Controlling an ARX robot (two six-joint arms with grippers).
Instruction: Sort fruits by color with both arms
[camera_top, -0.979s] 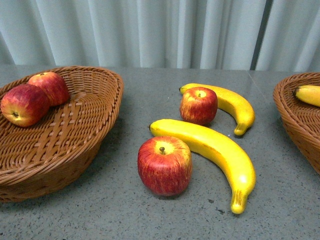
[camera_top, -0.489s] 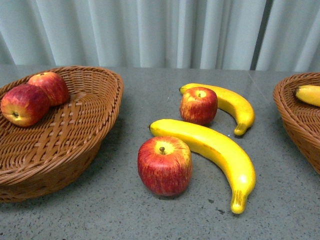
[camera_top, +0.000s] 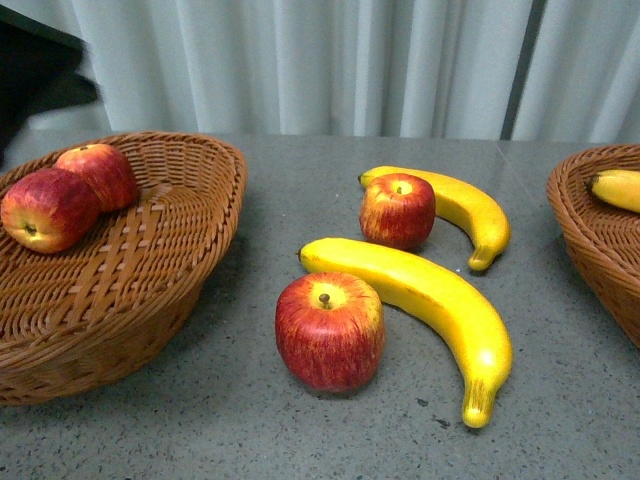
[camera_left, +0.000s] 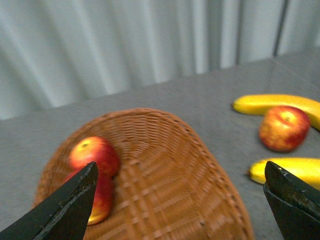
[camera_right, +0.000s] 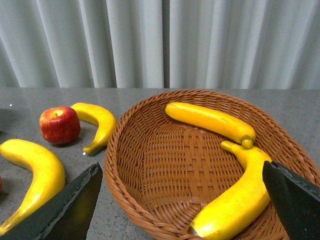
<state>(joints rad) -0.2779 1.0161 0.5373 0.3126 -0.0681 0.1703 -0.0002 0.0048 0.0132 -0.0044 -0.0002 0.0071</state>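
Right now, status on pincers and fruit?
Open and empty: left pincer, right pincer. Loose on table: near apple, far apple, near banana, far banana. Nothing blocking them.

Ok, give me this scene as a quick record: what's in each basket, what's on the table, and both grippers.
left basket: two apples
right basket: two bananas
table: near apple, far apple, near banana, far banana
left gripper: open, empty, facing left basket
right gripper: open, empty, facing right basket
unsorted: four fruits
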